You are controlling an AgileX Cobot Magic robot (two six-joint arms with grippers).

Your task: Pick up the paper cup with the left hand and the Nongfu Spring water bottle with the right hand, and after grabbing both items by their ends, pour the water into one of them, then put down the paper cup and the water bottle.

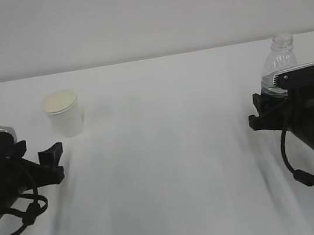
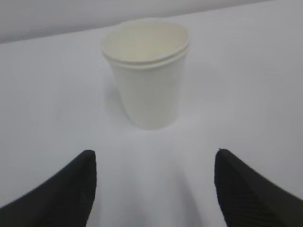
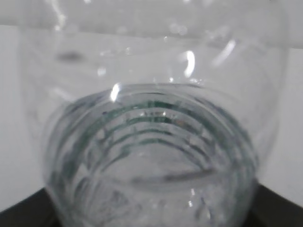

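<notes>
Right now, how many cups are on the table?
1, it seems: the paper cup stands upright on the table's left side, ahead of the left hand. Its doubled rim close up may mean a second cup nested inside.

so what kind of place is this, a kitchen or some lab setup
Most likely a lab test bench, not a kitchen: a bare white tabletop against a plain pale wall, holding only a small white paper cup and a clear ribbed plastic bottle, with two black robot arms.

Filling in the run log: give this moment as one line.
left hand open, short of paper cup | right hand around water bottle, grip unclear | both standing on table
</notes>
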